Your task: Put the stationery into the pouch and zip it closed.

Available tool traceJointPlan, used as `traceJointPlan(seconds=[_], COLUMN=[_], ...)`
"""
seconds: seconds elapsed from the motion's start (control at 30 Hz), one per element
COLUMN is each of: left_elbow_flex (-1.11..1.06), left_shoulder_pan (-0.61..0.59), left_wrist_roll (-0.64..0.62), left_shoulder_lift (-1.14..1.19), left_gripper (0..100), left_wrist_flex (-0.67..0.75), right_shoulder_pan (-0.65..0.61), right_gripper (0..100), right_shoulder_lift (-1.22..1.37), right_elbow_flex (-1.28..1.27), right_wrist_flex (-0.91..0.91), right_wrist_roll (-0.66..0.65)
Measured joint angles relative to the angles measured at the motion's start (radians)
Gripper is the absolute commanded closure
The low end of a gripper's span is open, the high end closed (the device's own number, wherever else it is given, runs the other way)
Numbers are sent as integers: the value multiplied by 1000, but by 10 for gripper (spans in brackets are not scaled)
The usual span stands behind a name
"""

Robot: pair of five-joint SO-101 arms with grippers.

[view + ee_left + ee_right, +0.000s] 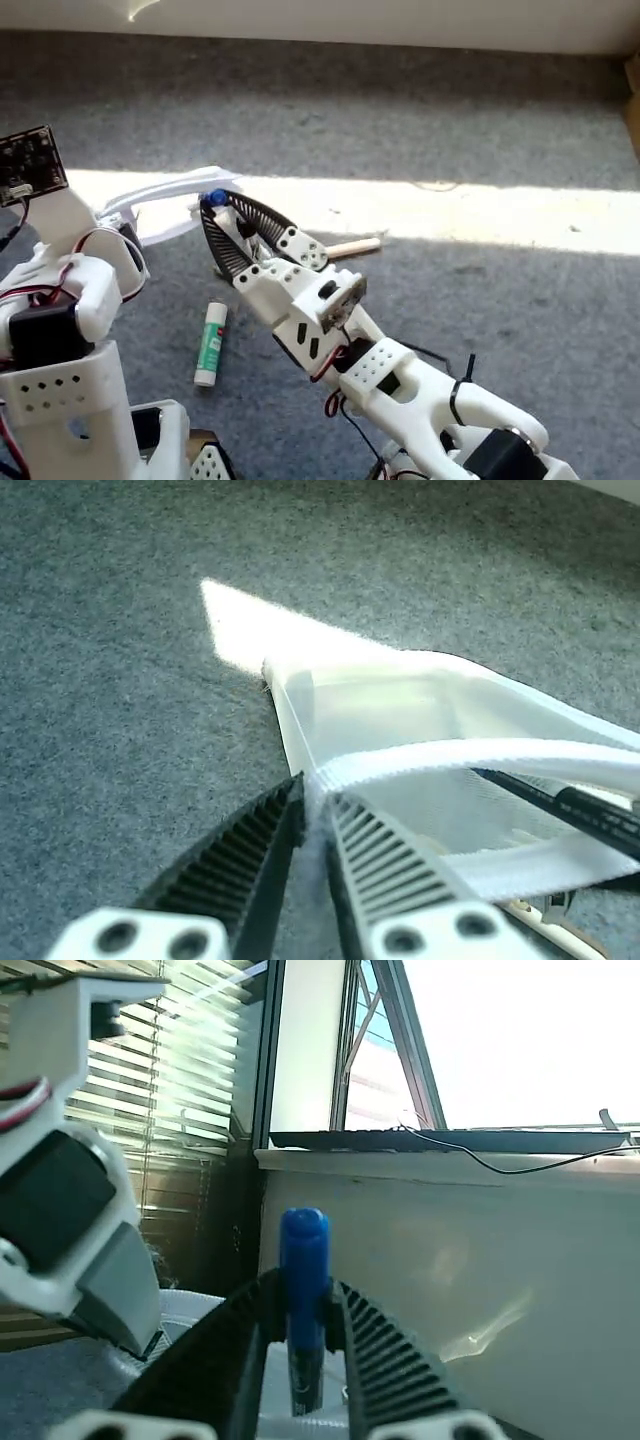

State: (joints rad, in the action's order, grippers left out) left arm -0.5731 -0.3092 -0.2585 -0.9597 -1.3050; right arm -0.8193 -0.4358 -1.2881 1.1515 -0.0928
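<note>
The left gripper [315,792] has its fingers narrowed, pinching the white mesh pouch [400,710] by its zip edge. The right gripper [305,1290] has its fingers clamped on an upright blue-capped pen [305,1250], just beside the pouch. A glue stick [211,343] lies on the carpet [480,300].

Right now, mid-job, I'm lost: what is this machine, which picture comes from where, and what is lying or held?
Two white robot arms work over a grey carpet. The wide picture looks down from above; the other two come from cameras on each wrist. The left hand pinches the rim of the white pouch. The right hand grips a blue-capped pen by the pouch. A glue stick and a wooden stick, perhaps a pencil, lie on the carpet.
</note>
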Motion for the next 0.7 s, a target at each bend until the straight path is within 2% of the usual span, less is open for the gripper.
traceJointPlan(seconds=[0.13, 0.7], left_elbow_flex=[0, 0], left_shoulder_pan=[0, 0], left_wrist_roll=[0, 0], left_shoulder_lift=[0, 0], left_gripper=[993, 993], left_wrist_flex=[0, 0], right_shoulder_pan=[0, -25], right_gripper=[887, 886], right_shoulder_lift=[0, -44], right_elbow_flex=[0, -5], right_wrist_flex=[-49, -126], right_wrist_roll=[0, 0])
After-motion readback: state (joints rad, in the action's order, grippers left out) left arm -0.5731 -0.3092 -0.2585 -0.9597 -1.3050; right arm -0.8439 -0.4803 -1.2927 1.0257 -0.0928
